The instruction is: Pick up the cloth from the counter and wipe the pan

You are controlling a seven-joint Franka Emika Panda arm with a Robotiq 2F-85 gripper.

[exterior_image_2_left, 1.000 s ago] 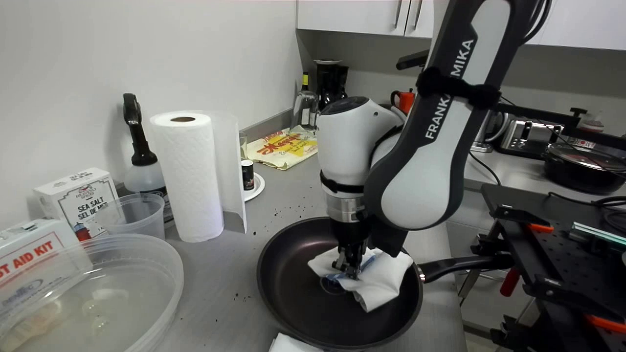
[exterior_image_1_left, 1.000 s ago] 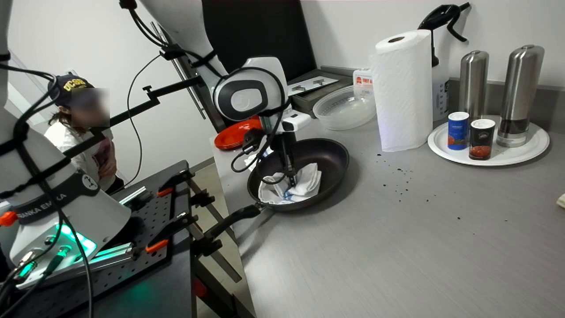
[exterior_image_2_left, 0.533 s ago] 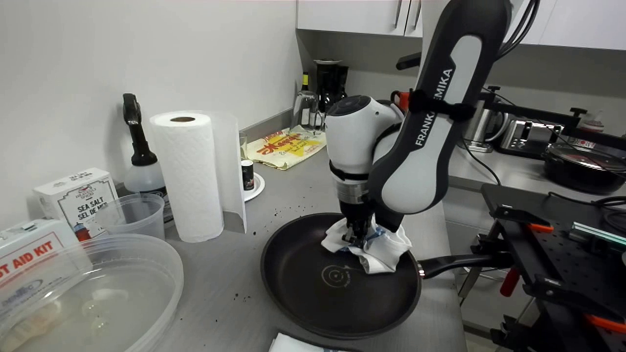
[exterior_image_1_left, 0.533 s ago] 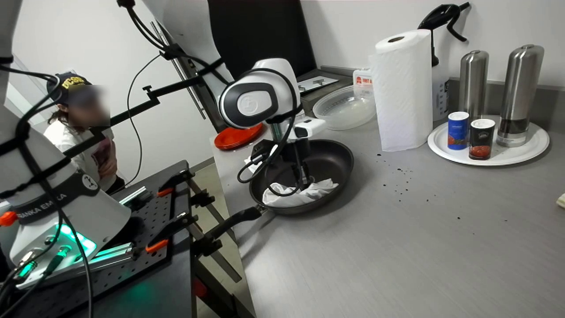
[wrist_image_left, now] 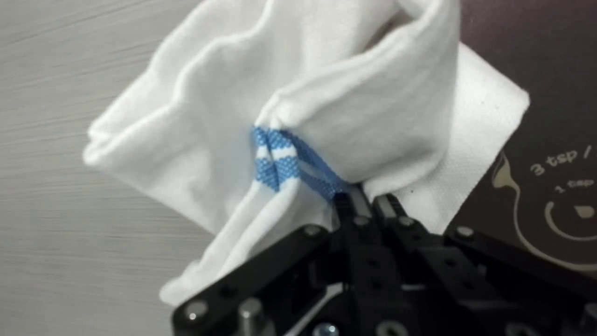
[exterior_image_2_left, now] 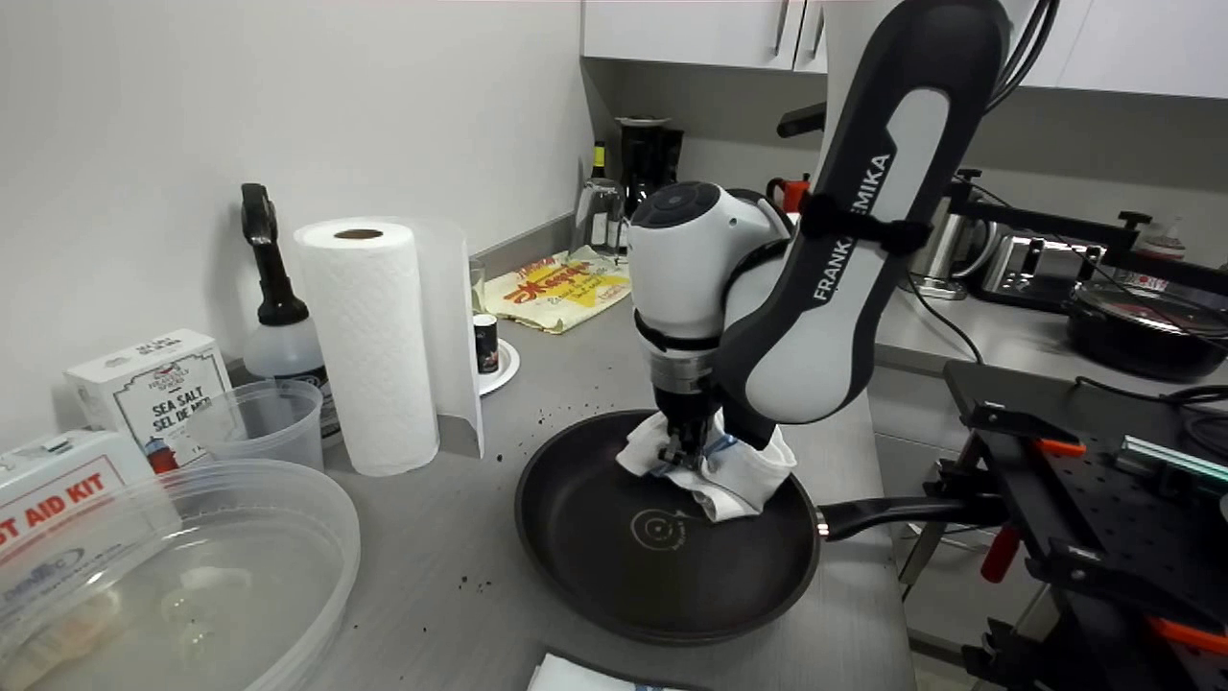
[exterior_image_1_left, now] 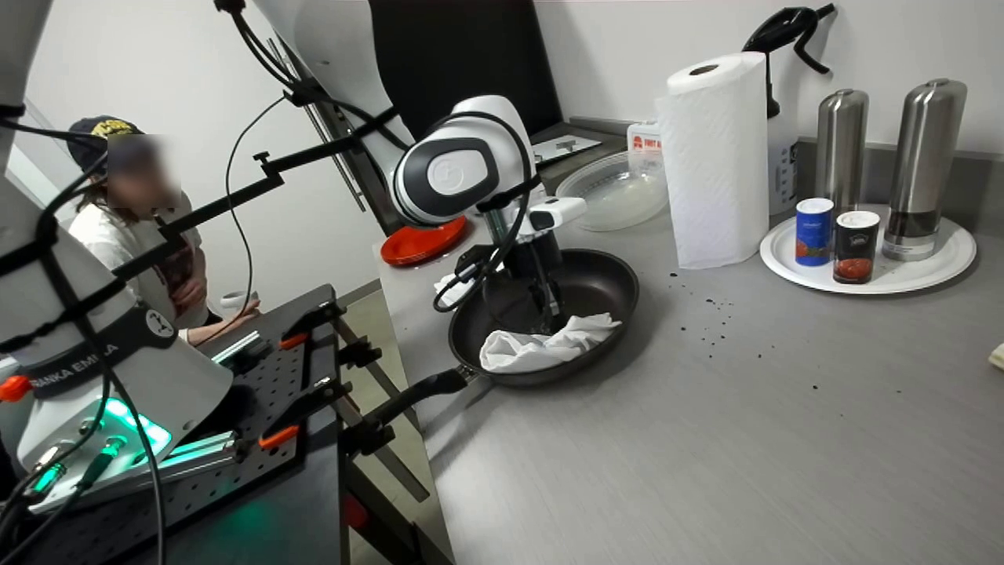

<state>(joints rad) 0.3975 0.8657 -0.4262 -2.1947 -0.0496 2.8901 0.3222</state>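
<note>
Exterior view: pan (exterior_image_2_left: pixel 657 576), handle (exterior_image_2_left: pixel 892 517) rightward

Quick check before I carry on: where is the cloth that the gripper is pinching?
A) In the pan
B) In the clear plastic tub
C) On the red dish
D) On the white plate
A: in both exterior views the white cloth lies bunched in the pan, and the wrist view shows the gripper closed on a fold of it.
</note>
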